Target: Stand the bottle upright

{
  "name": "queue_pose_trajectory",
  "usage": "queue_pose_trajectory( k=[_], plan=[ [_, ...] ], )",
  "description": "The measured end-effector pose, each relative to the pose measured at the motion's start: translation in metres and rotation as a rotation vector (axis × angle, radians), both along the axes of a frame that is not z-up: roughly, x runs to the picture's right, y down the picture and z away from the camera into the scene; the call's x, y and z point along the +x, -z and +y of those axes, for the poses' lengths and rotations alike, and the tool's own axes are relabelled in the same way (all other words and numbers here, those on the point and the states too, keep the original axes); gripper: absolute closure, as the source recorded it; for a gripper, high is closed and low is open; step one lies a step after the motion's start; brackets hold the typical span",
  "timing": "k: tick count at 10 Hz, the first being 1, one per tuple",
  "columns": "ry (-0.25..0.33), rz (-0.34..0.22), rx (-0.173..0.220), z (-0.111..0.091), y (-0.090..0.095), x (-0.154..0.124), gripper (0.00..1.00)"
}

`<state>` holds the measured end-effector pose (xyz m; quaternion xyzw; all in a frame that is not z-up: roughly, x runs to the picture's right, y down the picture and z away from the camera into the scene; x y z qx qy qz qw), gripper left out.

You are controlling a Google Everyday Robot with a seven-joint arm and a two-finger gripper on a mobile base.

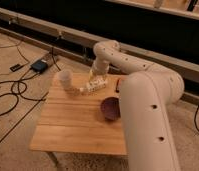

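1. On the slatted, light wood table (73, 125), near its far edge, the bottle (91, 87) lies on its side: small, slim, whitish plastic with a pale label. Its long axis runs from lower left to upper right.
2. Just left of the bottle stands a wider translucent whitish cup (66, 79), upright and cylindrical. We can't tell whether the two touch.
3. A round, matte purple bowl (111, 107) sits nearer the camera on the table's right side, apart from the bottle and partly hidden by the arm.
4. The arm (148, 115) is smooth cream-white tubing. Its thick link fills the lower right foreground and shows a few small dark holes.
5. From the bend at the right, a slimmer link runs left to a rounded joint above the table's far edge. The wrist then drops straight down.
6. The gripper (97, 80) sits directly over the right end of the bottle. We can't tell whether it is clamped or released.
7. Dark cables (13, 92) and a small black box (39, 65) lie on the speckled floor to the left.
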<state>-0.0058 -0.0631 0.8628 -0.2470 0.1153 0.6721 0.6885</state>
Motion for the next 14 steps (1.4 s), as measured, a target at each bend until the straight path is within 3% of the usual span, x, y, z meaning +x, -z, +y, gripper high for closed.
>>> queue_pose_trajectory(
  k=[2, 5, 8, 11, 14],
  plan=[
    [-0.097, 0.136, -0.022, 0.002, 0.045, -0.011, 0.35],
    [-0.206, 0.306, -0.082, 0.027, 0.069, -0.034, 0.35],
    [-0.302, 0.399, -0.125, 0.041, 0.068, -0.046, 0.35],
    [-0.454, 0.461, -0.175, 0.049, 0.057, -0.047, 0.35],
    [-0.477, 0.472, -0.178, 0.049, 0.057, -0.049, 0.35]
  ],
)
